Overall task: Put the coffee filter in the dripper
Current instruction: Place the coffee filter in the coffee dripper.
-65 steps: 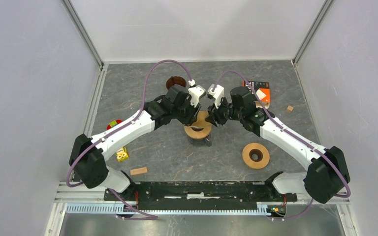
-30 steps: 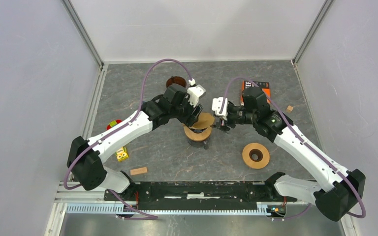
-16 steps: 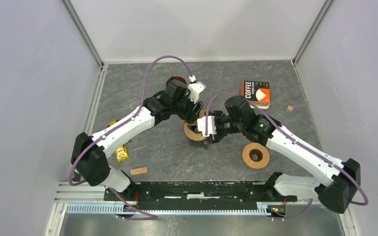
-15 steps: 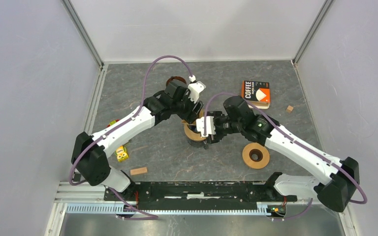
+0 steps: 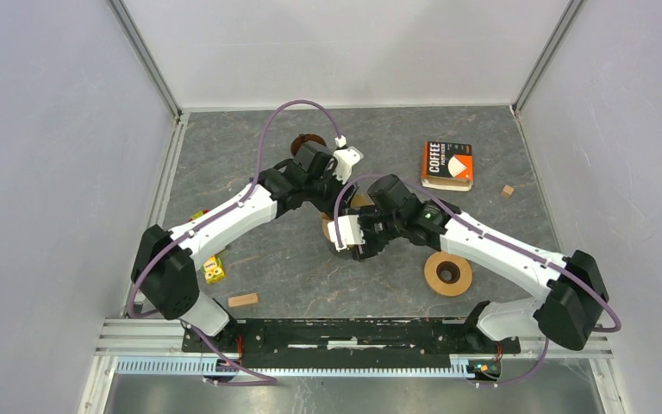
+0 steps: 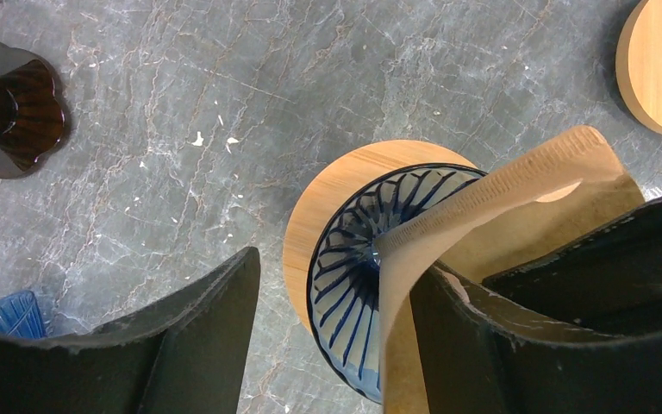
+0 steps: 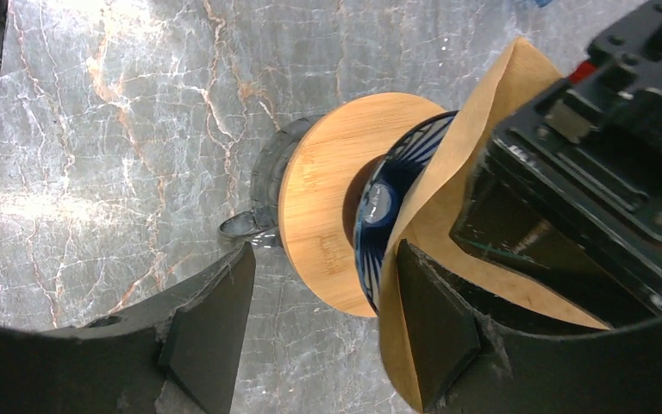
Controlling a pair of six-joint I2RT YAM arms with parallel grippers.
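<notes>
Over the tabletop (image 5: 293, 267), our left hand (image 6: 336, 267) and right hand (image 7: 323, 254) stand spread, seemingly stretching the filter (image 6: 517, 181) open to seat in the dripper (image 7: 371, 216).

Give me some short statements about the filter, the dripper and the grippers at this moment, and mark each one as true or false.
1. The paper filter lies fully seated in the blue dripper. False: it stands tilted, with only its lower edge in the dripper, against the left gripper.
2. The dripper stands on a wooden ring. True.
3. The right gripper is shut on the filter. False: its jaws are open and hold nothing.
4. The coffee box lies at the far right of the table, apart from both arms. True.
5. A second wooden ring lies flat beside the right arm. True.
</notes>
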